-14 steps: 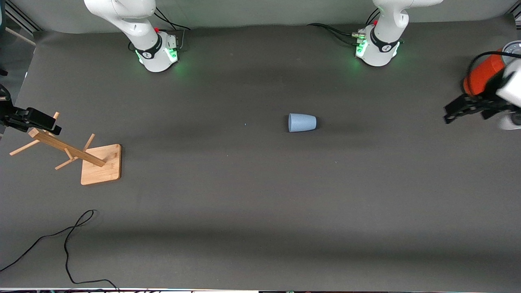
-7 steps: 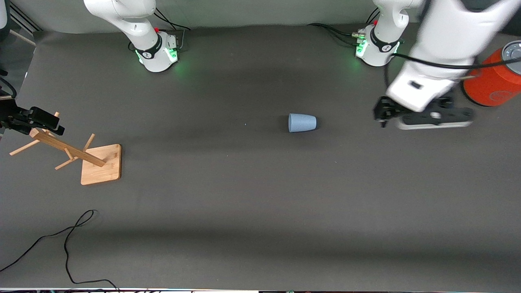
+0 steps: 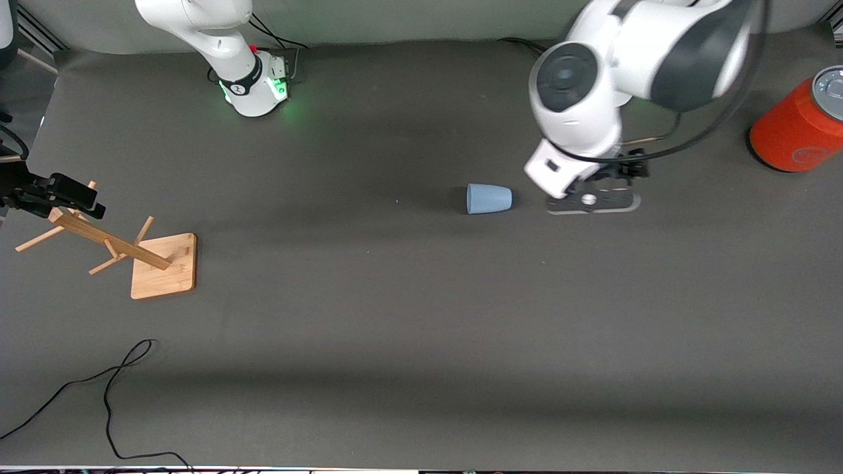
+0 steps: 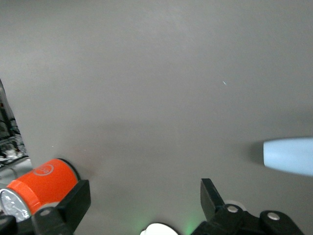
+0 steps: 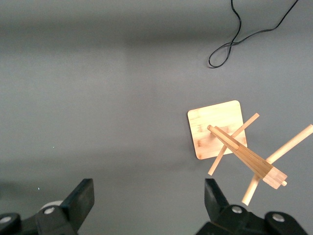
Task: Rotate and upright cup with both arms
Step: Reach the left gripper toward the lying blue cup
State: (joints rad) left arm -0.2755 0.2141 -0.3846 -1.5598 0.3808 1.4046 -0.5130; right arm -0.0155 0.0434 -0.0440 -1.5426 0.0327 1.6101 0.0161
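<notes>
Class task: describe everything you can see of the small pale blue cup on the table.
The cup is small, pale blue, handleless and tapered, with a matte, plastic look. It lies on its side on the dark grey table, wide mouth toward the right arm's end, narrow base toward the left arm's end. Nothing touches it but the table; the left tool hovers beside its base, open.

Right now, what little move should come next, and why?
Probably the left gripper, open and empty, should slide on toward the cup, which lies on its side beside it, untouched. The right gripper waits open over the wooden rack.
</notes>
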